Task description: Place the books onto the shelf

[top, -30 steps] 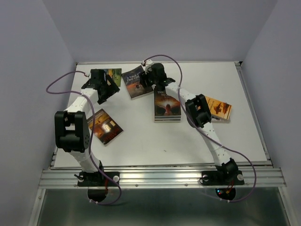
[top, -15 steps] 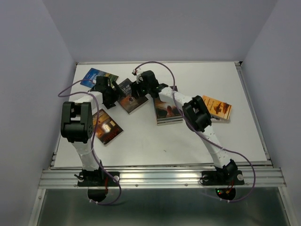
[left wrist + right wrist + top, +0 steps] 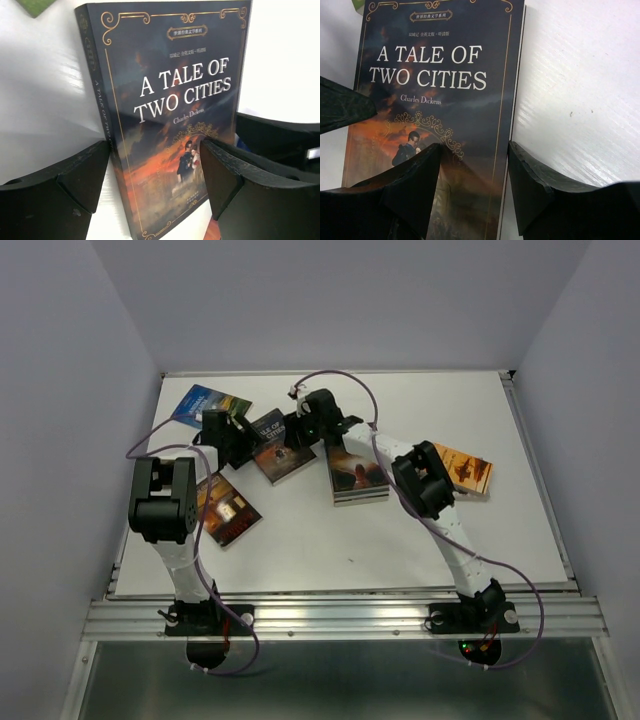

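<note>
Overhead, both claws mask the edges of A Tale of Two Cities paperback [image 3: 279,452], flat on white table [image 3: 500,530], far-left of centre. Cover up, long axis near-far, title end far, leaning left. Left gripper [image 3: 155,165] spread astride spine. Right gripper [image 3: 474,162] spread astride opposite edge. Neither clamps. Book's bottom edge hidden behind fingers [image 3: 75,185].

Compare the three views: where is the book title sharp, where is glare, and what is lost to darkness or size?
Left wrist: title on the book sharp, glare on the table at left, left fingers dark. Right wrist: title sharp, table grain clear, right fingers near-black. Top external: even light, faint shadows, titles too small to read.
</note>
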You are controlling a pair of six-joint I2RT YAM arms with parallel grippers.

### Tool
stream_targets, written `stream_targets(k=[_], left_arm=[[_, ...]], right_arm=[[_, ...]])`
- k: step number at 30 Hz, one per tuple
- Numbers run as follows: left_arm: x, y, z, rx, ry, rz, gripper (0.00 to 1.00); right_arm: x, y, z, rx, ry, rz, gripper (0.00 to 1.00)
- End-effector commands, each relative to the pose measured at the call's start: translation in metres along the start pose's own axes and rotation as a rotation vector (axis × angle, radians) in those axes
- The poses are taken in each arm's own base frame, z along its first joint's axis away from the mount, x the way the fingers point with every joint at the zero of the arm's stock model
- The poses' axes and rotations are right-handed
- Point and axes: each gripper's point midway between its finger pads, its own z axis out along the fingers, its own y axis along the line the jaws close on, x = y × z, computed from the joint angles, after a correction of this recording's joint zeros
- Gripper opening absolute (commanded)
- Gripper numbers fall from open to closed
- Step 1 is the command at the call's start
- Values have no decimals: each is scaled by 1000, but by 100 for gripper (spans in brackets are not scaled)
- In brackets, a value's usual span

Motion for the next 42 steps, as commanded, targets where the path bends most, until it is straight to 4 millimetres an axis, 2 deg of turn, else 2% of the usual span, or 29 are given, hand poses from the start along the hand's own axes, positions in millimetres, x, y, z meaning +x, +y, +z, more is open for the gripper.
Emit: stream_targets(k=[1,3,4,5,7,9,10,11,14,20,26,28,31,32,34,35,36,42], left_arm=[[29,-53,-14,325,66,-16,82],[36,-66,-22,405,78,-16,80],[36,-73,-25,435,73,-11,80],[32,-88,-34,510,52,21,79],[34,-98,-43,562,44,25,78],[27,-121,-67,684,1,55,76],[29,-119,-66,679,10,39,76],[24,-131,-79,738,-18,57,76],[21,-144,-96,803,-37,82,76],[12,-157,-104,859,-83,116,76],[13,-156,-87,852,-56,99,75],[15,-151,-78,837,-43,90,72],[18,-139,-56,742,-45,95,70],[21,-137,-52,720,-33,111,70],[31,-123,-32,598,2,108,68],[30,-123,-26,576,-9,152,67],[33,-112,-18,500,3,138,66],[40,-102,-3,388,15,150,66]], right_arm=[[78,32,-9,-104,268,79,59],[80,40,-11,-142,280,97,58],[82,41,-11,-152,286,102,58],[83,43,-12,-163,290,107,58],[85,46,-12,-181,301,118,56],[86,48,-12,-194,305,120,52],[88,48,-11,-195,308,122,52],[87,49,-11,-198,309,124,52],[86,50,-10,-203,312,128,52],[85,54,-10,-226,313,141,52],[85,51,-12,-223,317,163,52],[85,52,-12,-228,319,169,52],[83,49,-13,-231,316,185,52],[82,50,-13,-236,315,187,52],[83,52,-14,-245,319,194,52],[80,47,-15,-244,314,202,52],[79,48,-16,-245,312,206,52],[75,48,-18,-263,306,224,52]])
